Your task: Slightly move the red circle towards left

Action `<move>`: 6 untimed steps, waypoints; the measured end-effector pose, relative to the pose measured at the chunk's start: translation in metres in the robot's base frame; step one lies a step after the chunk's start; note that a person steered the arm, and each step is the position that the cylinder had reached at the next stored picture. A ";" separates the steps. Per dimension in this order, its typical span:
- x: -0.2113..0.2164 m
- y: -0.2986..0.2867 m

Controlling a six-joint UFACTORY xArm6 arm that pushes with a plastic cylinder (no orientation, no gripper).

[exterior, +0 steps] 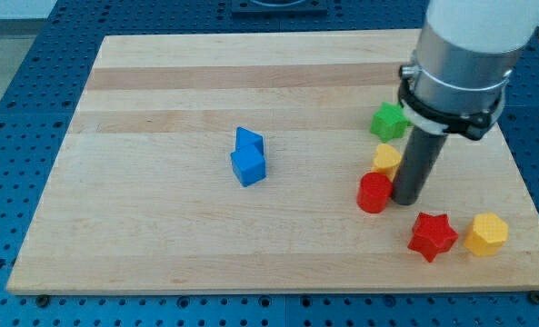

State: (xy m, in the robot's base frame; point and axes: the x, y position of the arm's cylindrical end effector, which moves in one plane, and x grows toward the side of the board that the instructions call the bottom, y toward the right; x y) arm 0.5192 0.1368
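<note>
The red circle point(374, 193) is a short red cylinder on the wooden board point(160, 227), at the view's right of centre. My tip point(404, 199) is the lower end of the dark rod and stands right against the red circle's right side, touching or nearly touching it. A yellow block point(386, 160) sits just above the red circle, next to the rod. A green star-like block point(389, 121) lies above that, partly behind the arm.
A red star point(432, 235) and a yellow hexagon-like block point(485, 233) lie at the lower right. Two blue blocks sit together at the middle, one point(249, 141) above the other point(248, 167). The board's right edge is close to the arm.
</note>
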 end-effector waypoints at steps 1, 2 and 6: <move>0.000 -0.022; 0.000 -0.039; -0.022 -0.079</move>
